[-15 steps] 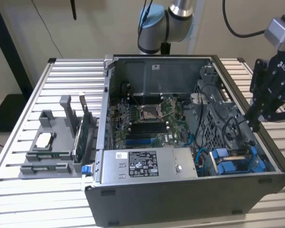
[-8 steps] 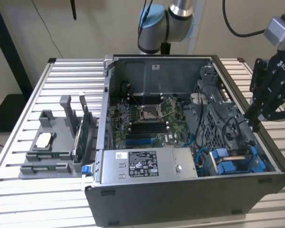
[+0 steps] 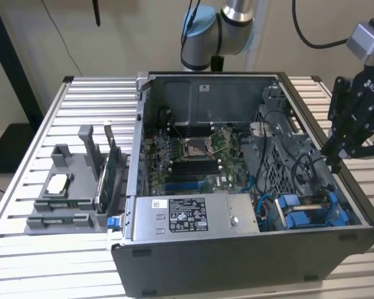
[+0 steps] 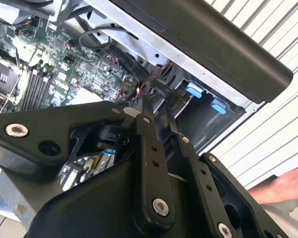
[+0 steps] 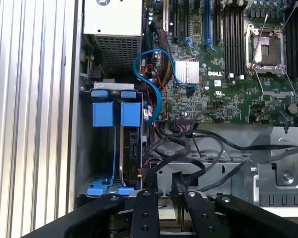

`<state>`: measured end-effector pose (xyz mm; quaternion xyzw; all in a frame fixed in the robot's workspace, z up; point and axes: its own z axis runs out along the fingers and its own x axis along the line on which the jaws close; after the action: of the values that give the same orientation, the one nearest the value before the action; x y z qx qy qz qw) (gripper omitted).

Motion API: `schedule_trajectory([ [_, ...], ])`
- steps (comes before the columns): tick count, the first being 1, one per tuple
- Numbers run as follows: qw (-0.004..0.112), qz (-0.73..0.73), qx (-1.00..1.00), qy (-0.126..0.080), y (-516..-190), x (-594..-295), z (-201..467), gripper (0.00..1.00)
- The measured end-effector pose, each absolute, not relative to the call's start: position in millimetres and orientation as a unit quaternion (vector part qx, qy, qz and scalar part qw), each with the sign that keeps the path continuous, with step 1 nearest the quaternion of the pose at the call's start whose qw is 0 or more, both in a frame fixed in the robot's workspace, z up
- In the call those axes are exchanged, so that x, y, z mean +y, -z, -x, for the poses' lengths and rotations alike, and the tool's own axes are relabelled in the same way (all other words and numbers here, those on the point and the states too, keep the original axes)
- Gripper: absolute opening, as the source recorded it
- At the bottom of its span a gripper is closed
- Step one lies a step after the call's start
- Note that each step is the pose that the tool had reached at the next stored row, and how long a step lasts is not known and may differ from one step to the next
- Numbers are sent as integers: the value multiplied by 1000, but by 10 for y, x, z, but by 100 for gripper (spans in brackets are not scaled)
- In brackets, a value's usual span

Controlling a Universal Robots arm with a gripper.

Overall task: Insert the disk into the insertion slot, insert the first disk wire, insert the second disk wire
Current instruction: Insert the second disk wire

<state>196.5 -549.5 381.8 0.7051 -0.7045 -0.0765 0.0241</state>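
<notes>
We see the arm (image 3: pixel 227 15) come in from behind the computer case (image 3: pixel 237 261) in the exterior view. Its gripper (image 3: pixel 334 163) hangs at the exterior view's right, tilted and pointing down over the case's side wall. The tip is just above the black cables (image 3: pixel 305 168) beside the insertion slot (image 3: pixel 344 215).

We cannot tell whether the gripper is open or closed. In the first wrist view the gripper (image 5: pixel 166 194) is cut off at the frame edge, with a black cable running up against it. In the second wrist view the gripper (image 4: pixel 161 96) covers most of what lies below it.

The first wrist view looks straight into the insertion slot (image 5: pixel 85 148).
- The disk (image 5: pixel 131 151) stands on edge inside the slot, under one of two blue tabs (image 5: pixel 130 114).
- We see only the disk's dark narrow side. Its silver face and label are hidden.
- A blue cable (image 5: pixel 156 79) loops over the motherboard (image 5: pixel 213 84) beside the slot.
- We cannot make out whether any wire is plugged into the disk.

The exterior view adds:
- the slatted table (image 3: pixel 25 261);
- the power-supply box (image 3: pixel 193 215);
- a grey holder with parts (image 3: pixel 68 193) at the exterior view's left.

The second wrist view adds what seems to be a person's hand (image 4: pixel 288 186), cut off at the frame edge.
</notes>
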Motion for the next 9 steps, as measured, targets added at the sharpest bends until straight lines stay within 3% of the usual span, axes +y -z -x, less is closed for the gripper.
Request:
schedule_trajectory([
  [9, 27, -706, -704, 80, -3817, -5531, -2081, 26],
])
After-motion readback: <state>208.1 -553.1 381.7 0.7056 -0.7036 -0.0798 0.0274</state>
